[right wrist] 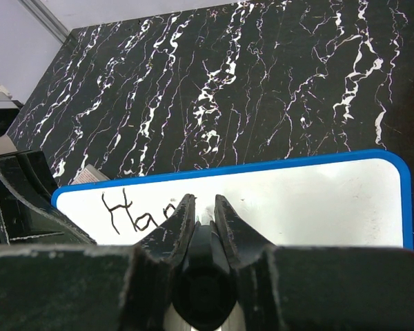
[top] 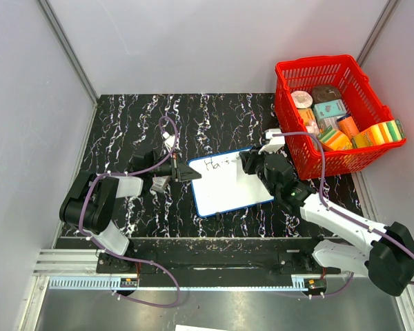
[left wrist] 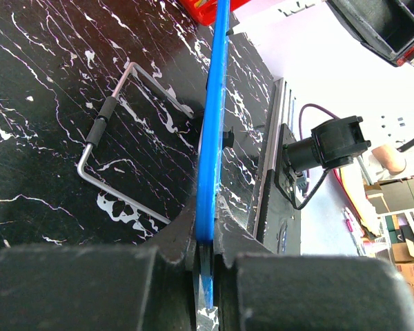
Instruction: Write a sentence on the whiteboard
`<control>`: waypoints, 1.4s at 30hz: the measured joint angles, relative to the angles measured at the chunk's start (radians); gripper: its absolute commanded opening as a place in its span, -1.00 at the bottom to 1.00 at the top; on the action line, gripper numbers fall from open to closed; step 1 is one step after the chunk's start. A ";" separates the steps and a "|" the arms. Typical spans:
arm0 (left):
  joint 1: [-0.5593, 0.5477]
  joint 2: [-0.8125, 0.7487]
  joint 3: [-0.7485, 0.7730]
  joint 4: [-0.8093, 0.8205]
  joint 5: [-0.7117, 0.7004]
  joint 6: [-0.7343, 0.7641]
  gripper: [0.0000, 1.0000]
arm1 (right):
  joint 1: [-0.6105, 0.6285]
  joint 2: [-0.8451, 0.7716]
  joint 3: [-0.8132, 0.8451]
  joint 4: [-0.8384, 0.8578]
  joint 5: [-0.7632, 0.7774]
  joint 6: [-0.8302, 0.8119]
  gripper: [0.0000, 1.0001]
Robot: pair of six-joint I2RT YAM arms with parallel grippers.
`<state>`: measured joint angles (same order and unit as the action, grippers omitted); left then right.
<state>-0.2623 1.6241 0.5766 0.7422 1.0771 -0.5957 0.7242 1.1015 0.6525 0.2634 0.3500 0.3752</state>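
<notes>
the whiteboard (top: 231,186) lies near the middle of the table (top: 124,131), with the red basket (top: 331,160) off at its 2 o'clock; your left gripper (top: 185,172) is clamped on the board's 9 o'clock edge, and the left wrist view shows the blue rim pinched tight between the jaws; your right gripper (top: 250,164) is closed around a dark marker (right wrist: 203,269), its tip down near the board's 12 o'clock edge; the sentence (right wrist: 134,215) is barely begun, only the first few letters, "ha" and a little more, sitting toward the 11 o'clock corner in the top view; so the step in hand looks like shaping the next letters of that first word; work the marker toward 3 o'clock in small, even strokes, and press lightly, since a hard push could swing the board around its single clamp point; hold the left grip firm and level while you write; the right fingers hide the tip in the wrist view, so judge spacing from the top view; there is plenty of white left toward 3 o'clock, and room at 6 o'clock for a second line.
</notes>
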 measured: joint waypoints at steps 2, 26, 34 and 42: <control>0.000 0.000 0.000 0.000 0.000 0.000 -1.00 | 0.000 0.000 0.000 0.000 -0.002 0.000 -1.00; 0.000 0.000 0.000 -0.003 0.000 0.003 -1.00 | 0.000 -0.059 -0.038 -0.022 -0.048 0.026 -1.00; 0.000 0.000 0.000 -0.003 0.000 0.005 -1.00 | 0.000 -0.063 0.002 -0.016 -0.019 0.016 -1.00; -0.001 -0.002 0.000 -0.004 0.000 0.005 -1.00 | -0.002 -0.016 0.037 -0.001 0.005 -0.005 -1.00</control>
<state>-0.2630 1.6218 0.5766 0.7380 1.0771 -0.5903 0.7223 1.0859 0.6891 0.2623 0.3553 0.3698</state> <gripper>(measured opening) 0.083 0.200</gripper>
